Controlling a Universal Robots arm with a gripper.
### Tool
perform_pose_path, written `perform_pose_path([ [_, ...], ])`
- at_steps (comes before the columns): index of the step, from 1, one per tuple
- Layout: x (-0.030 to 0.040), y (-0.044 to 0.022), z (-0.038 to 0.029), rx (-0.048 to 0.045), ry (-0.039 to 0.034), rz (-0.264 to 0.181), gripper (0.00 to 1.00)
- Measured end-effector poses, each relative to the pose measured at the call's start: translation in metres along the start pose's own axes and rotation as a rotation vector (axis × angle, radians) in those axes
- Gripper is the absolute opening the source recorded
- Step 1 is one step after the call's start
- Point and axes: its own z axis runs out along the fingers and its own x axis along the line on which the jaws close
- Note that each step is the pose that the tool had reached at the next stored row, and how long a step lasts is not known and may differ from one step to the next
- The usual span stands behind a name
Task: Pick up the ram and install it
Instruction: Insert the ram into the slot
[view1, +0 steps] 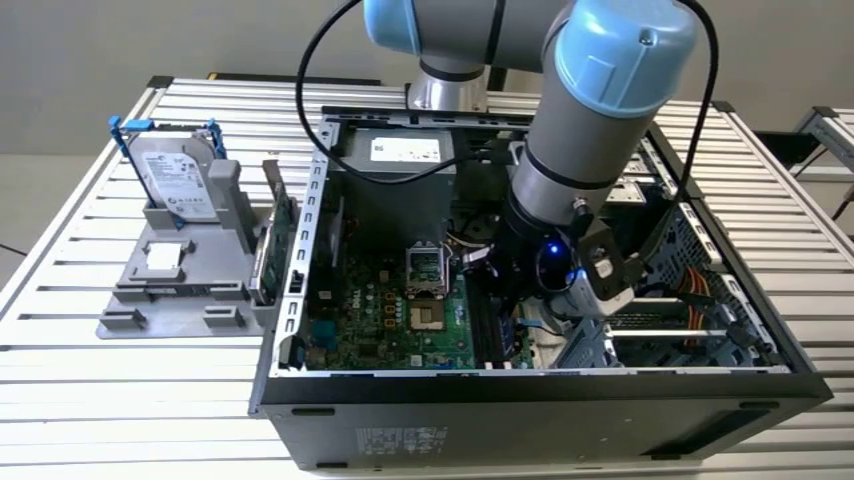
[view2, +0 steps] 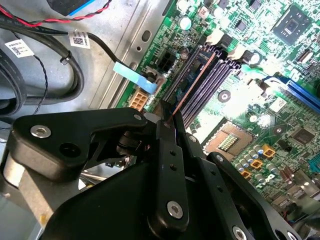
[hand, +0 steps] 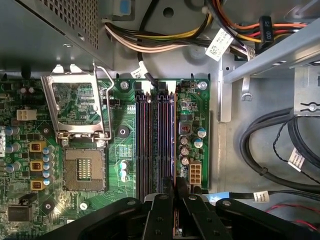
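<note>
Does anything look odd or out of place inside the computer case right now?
The CPU socket's metal retention frame stands flipped open over an empty socket. Otherwise nothing stands out; the thin ram stick sits edge-on in the end effector, over the slots.

An open computer case is lying on the slatted tabletop, exposing a green motherboard. A silver hard drive is standing upright in a grey holder toward the exterior view's left. Cables are running beside the board.

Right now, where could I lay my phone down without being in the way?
On the bare slatted table in front of the grey holder, or along the exterior view's left edge. Inside the computer case it is crowded with cables, boards and the arm.
</note>
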Motion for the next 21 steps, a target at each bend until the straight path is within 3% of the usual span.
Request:
perform_pose_path([
  [21,0.0,-0.0013,-0.0001,0.0002,0.0021,0.0,0.0],
])
